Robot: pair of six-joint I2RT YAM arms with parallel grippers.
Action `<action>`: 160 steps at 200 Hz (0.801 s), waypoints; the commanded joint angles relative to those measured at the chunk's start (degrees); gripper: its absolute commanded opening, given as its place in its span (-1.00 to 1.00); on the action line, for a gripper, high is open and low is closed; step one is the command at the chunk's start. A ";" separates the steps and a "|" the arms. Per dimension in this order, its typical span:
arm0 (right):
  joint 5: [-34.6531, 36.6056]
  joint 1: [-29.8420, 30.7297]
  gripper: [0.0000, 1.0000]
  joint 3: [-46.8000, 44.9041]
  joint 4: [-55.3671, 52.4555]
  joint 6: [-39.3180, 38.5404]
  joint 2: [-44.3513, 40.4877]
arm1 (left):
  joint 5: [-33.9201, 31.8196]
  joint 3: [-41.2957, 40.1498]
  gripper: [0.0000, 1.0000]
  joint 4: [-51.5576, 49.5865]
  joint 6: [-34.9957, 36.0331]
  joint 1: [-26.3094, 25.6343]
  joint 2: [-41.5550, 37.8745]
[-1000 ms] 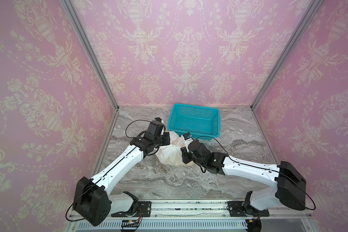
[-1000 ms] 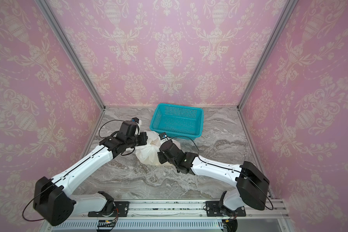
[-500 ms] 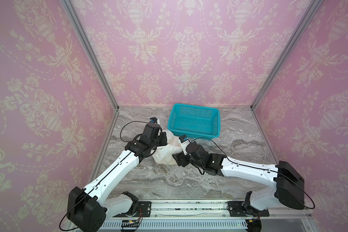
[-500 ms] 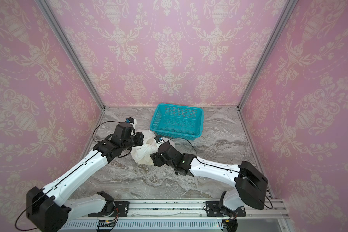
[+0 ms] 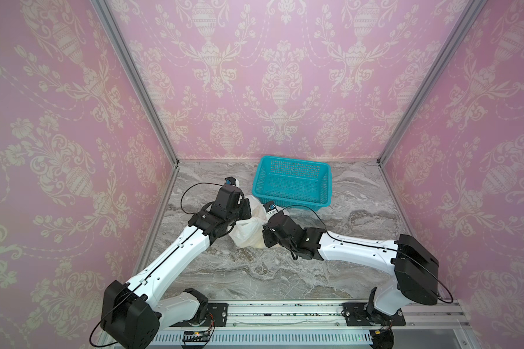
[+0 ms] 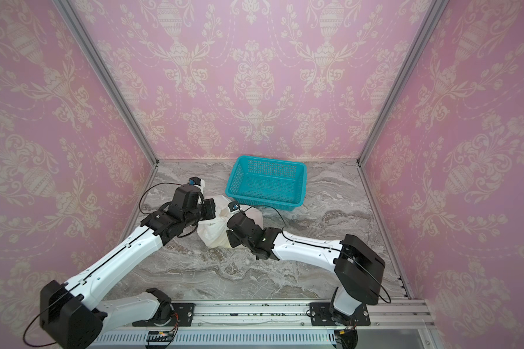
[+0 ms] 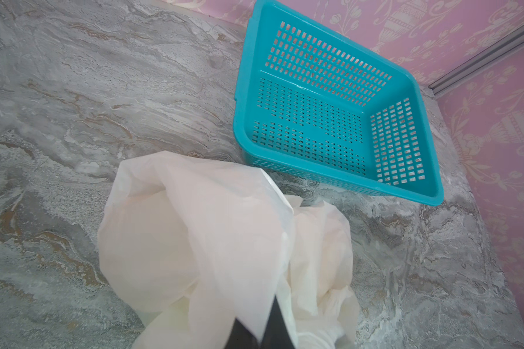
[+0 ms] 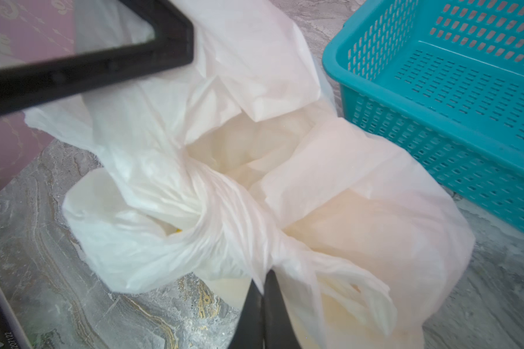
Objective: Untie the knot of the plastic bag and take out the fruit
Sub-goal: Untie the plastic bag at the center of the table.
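Now you have the left gripper (image 7: 259,317) and the right gripper (image 8: 263,284) each pinched shut on film of the plastic bag (image 5: 248,229), which sits just beside the teal basket (image 5: 327,184), its knot (image 8: 215,208) twisted lengthwise between them, nearer the right one.

The white, crinkly bag (image 5: 248,231) lay slumped on the table (image 5: 285,272) just beside the basket (image 5: 285,169), handles twisted into a knot (image 8: 212,208); only a yellow speck of fruit (image 8: 178,231) showed.
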 commanded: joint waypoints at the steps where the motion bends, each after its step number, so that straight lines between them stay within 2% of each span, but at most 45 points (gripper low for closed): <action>1: 5.07 -0.17 -1.00 -3.56 1.90 1.50 -4.06 | -3.70 -1.30 -1.00 0.25 -0.06 0.61 -2.51; 118: 10.27 -4.66 -1.00 -15.67 7.81 5.54 -14.02 | -8.24 -5.19 -1.00 0.72 -2.40 3.81 -9.14; 160: 12.23 -6.02 -1.00 -20.71 10.96 7.59 -18.07 | -8.27 -6.25 -1.00 0.24 -3.80 6.71 -9.60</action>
